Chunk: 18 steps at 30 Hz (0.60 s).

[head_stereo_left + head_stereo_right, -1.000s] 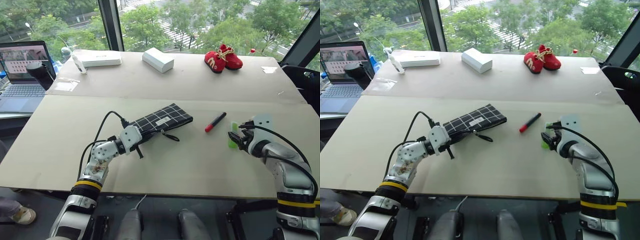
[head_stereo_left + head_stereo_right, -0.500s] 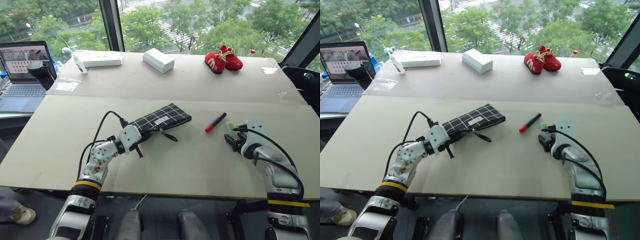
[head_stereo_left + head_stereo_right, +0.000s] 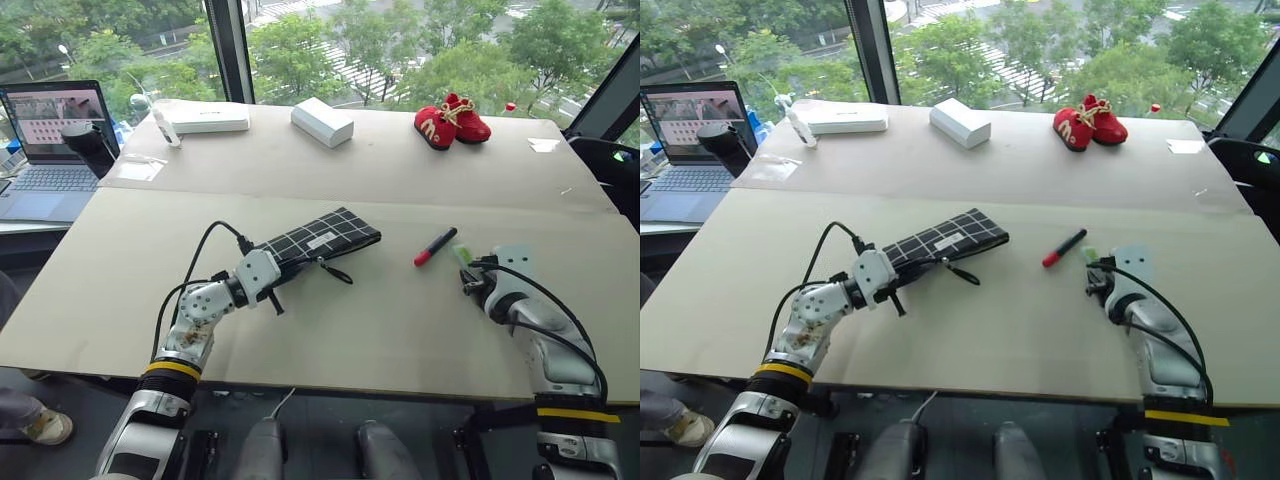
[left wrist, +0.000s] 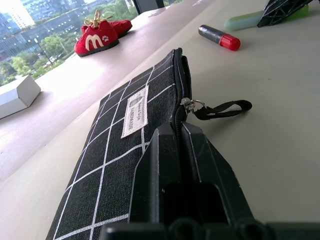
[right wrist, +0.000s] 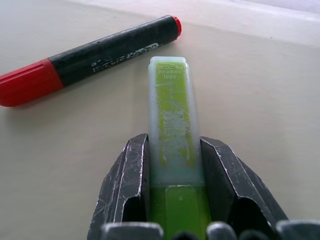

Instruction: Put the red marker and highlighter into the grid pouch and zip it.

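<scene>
The grid pouch (image 3: 318, 238), black with thin white lines, lies at the table's middle with its zipper cord (image 4: 222, 109) trailing. My left gripper (image 3: 274, 272) is shut on the pouch's near zippered edge. To the right lies the red marker (image 3: 434, 247), red and black. Just beyond it, the lime-green highlighter (image 5: 172, 115) rests flat on the table. My right gripper (image 5: 175, 160) is shut on the highlighter's near end, a finger pressed to each side. From the head, that gripper (image 3: 470, 278) sits low on the table at the right.
A pair of small red shoes (image 3: 450, 118) and a white box (image 3: 322, 121) stand at the back. A flat white device (image 3: 205, 117) lies back left, and a laptop (image 3: 50, 140) with a black object (image 3: 88, 146) sits beyond the table's left edge.
My right gripper has sunk onto the table and its fingers have narrowed onto the highlighter. The left arm and the pouch have stayed put. The camera shifted slightly.
</scene>
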{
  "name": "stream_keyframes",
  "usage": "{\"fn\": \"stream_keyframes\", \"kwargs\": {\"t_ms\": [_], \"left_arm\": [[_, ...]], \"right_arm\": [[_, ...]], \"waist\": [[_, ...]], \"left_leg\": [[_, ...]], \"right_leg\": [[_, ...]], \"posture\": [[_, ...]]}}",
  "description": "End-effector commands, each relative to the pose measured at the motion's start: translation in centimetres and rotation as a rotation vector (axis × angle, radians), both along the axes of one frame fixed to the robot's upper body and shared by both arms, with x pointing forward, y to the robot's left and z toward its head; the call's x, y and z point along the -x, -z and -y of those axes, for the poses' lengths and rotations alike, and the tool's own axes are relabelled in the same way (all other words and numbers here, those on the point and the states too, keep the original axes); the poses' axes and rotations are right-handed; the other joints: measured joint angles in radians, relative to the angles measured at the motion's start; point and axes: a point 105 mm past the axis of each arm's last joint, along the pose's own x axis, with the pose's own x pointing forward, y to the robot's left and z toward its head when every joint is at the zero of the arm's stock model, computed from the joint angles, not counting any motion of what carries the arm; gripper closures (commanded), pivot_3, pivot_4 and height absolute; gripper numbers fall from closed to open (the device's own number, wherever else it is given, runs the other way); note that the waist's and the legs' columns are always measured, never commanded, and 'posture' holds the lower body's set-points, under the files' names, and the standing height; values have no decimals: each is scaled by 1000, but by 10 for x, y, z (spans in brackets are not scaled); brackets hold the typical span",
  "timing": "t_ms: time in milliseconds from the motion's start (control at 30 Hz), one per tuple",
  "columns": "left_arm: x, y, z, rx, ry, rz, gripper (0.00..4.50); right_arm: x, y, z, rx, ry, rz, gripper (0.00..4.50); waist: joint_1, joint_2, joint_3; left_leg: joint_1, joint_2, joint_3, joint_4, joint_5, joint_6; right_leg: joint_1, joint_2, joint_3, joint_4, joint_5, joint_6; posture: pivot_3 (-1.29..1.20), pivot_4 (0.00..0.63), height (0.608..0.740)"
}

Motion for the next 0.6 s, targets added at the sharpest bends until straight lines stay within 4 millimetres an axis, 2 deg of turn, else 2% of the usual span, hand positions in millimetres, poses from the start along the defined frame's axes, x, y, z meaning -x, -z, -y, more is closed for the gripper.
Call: {"fn": "stream_keyframes", "kwargs": {"t_ms": [33, 100, 133, 167, 200, 267, 333, 467, 600], "left_arm": [[1, -16, -4, 26, 2, 46, 4500], [2, -16, -5, 25, 10, 44, 4500], [2, -16, -5, 23, 14, 43, 4500], [3, -16, -5, 23, 16, 42, 4500], [4, -17, -4, 22, 23, 40, 4500], [5, -17, -3, 22, 35, 39, 4500], [6, -18, -2, 23, 41, 39, 4500], [6, -20, 0, 27, 45, 41, 4500], [6, -23, 2, 40, 42, 51, 4500]], "right_arm": [[-7, -44, 17, 52, -11, 171, 3422], [-12, -80, -1, 69, -148, 305, 3422], [-12, -91, -8, 78, -198, 345, 3422], [-11, -100, -25, 130, -307, 379, 3422], [-5, -109, -54, 229, -487, 415, 3422], [6, -108, -92, 378, -730, 434, 3422], [13, -101, -110, 491, -876, 429, 3422], [14, -87, -125, 624, -1015, 405, 3422], [3, -80, -126, 688, -1024, 393, 3422]], "waist": [[-1, 0, 0], [-6, 2, 1], [-11, 3, 1], [-16, 3, 1], [-18, 3, 1], [-29, 3, 1], [-35, 3, 1], [-25, 2, 1], [-22, 2, 2]], "left_leg": [[0, 0, 0, 0, 0, 0], [-2, -1, 1, 0, 0, 0], [-3, -1, 1, 0, 0, 0], [-3, -1, 1, 0, 0, 0], [-3, 0, 1, -1, 0, 0], [-3, 0, 1, -3, 0, 0], [-2, 1, 0, -3, 0, 0], [-3, 0, 1, -2, 0, 0], [-4, -1, 1, 0, 0, 0]], "right_leg": [[0, 0, 0, -1, 0, 0], [-2, 0, 2, -1, 0, 1], [-4, 0, 3, -1, 0, 1], [-5, 0, 3, 0, 1, 1], [-5, 1, 3, 0, 1, 1], [-5, 1, 2, -1, 0, 1], [-5, 2, 2, -1, 0, 1], [-5, 0, 2, -1, 0, 1], [-5, 0, 2, -1, 1, 1]], "posture": [[0, 150, 729], [0, 150, 729], [0, 150, 729], [0, 150, 729], [0, 150, 729], [0, 150, 729], [0, 150, 729], [0, 150, 729], [0, 150, 729]]}}
